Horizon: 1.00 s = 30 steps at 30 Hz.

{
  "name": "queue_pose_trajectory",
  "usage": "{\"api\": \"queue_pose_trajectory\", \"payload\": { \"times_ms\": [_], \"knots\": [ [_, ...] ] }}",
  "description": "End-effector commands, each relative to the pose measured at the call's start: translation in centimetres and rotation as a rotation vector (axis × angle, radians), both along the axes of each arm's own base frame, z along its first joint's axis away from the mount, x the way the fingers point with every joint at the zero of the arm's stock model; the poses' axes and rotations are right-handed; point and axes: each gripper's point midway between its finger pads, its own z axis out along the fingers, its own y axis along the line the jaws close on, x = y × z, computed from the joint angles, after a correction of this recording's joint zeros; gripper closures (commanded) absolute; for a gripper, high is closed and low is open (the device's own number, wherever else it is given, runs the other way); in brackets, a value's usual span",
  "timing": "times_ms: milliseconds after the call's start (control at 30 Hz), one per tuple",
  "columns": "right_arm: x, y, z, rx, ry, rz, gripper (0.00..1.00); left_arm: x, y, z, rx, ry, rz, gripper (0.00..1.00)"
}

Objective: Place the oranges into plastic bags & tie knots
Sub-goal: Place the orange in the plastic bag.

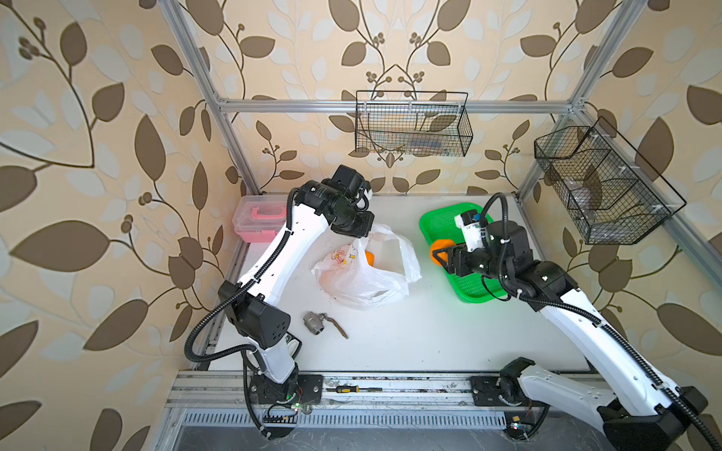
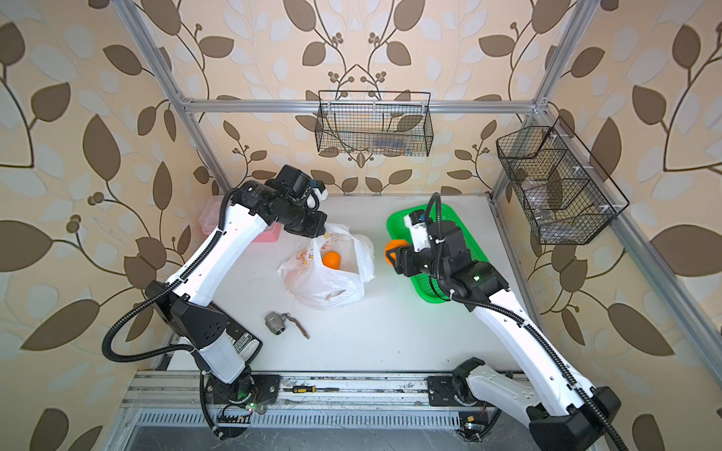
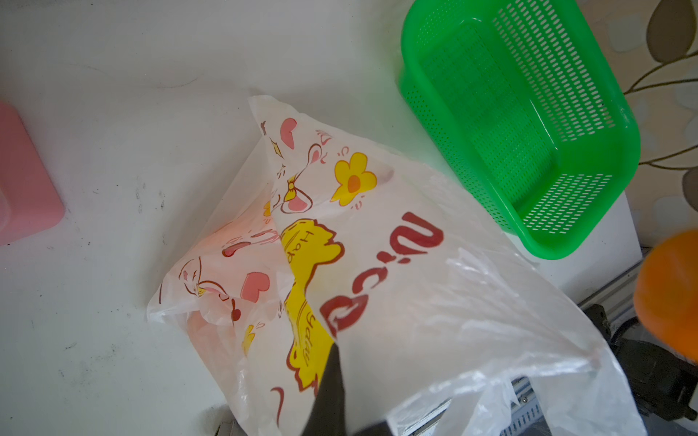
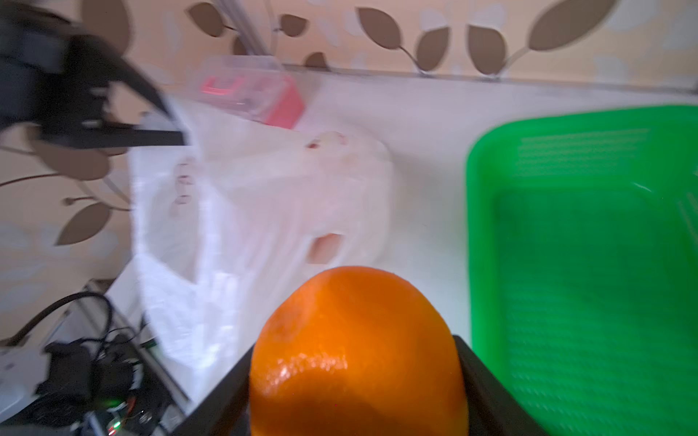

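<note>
The white printed plastic bag (image 1: 363, 281) (image 2: 324, 285) lies mid-table with its mouth held up. My left gripper (image 1: 363, 235) (image 2: 318, 233) (image 3: 334, 381) is shut on the bag's upper edge. One orange (image 1: 369, 257) (image 2: 331, 260) shows inside through the mouth. Orange tints (image 3: 211, 245) glow through the film. My right gripper (image 1: 439, 254) (image 2: 392, 254) (image 4: 355, 381) is shut on another orange (image 1: 438, 246) (image 2: 392, 246) (image 4: 355, 339) (image 3: 668, 298). It hangs over the green basket's rim on the bag side, a short gap from the bag (image 4: 245, 196). No knot shows.
The green mesh basket (image 1: 439, 218) (image 2: 396, 224) (image 3: 528, 113) (image 4: 585, 264) stands right of the bag, bare inside in the left wrist view. A pink box (image 1: 258, 218) sits at the back left. A metal valve (image 1: 314, 322) lies in front of the bag. Two wire baskets (image 1: 410, 125) (image 1: 601, 183) hang on the frame.
</note>
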Motion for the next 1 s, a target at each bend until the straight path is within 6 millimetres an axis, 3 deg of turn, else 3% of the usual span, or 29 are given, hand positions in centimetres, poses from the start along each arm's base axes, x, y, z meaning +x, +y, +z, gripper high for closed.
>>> {"api": "queue_pose_trajectory", "payload": {
  "times_ms": [0,133,233,300,467,700,833,867,967],
  "knots": [
    [-1.7,6.1,4.0,0.163,-0.08,0.134,0.32,-0.3,0.2,0.8,-0.017,-0.014,-0.015,1.0],
    [-2.5,12.3,4.7,0.233,-0.101,0.252,0.32,-0.4,0.1,0.9,-0.022,-0.014,-0.017,1.0],
    [-0.8,14.3,2.7,0.169,-0.079,0.204,0.32,-0.4,0.2,0.9,-0.022,-0.014,-0.016,1.0],
    [0.9,14.7,0.3,0.1,-0.066,0.146,0.32,-0.5,0.2,1.0,-0.023,-0.017,-0.018,1.0],
    [5.2,13.4,-2.1,-0.031,-0.099,-0.037,0.31,-0.7,0.3,1.3,-0.029,-0.025,-0.019,1.0],
    [7.9,13.3,-5.3,-0.085,-0.092,-0.1,0.28,-0.8,0.3,1.5,-0.032,-0.03,-0.019,1.0],
    [8.6,13.9,-6.4,-0.083,-0.071,-0.08,0.17,-0.8,0.3,1.5,-0.032,-0.03,-0.02,1.0],
    [8.5,14.2,-5.9,-0.08,-0.068,-0.061,0.09,-0.8,0.3,1.5,-0.03,-0.031,-0.018,1.0],
    [7.2,13.7,-4.0,-0.055,-0.09,-0.035,0.02,-0.7,0.4,1.5,-0.026,-0.033,-0.016,1.0]
  ]
}}
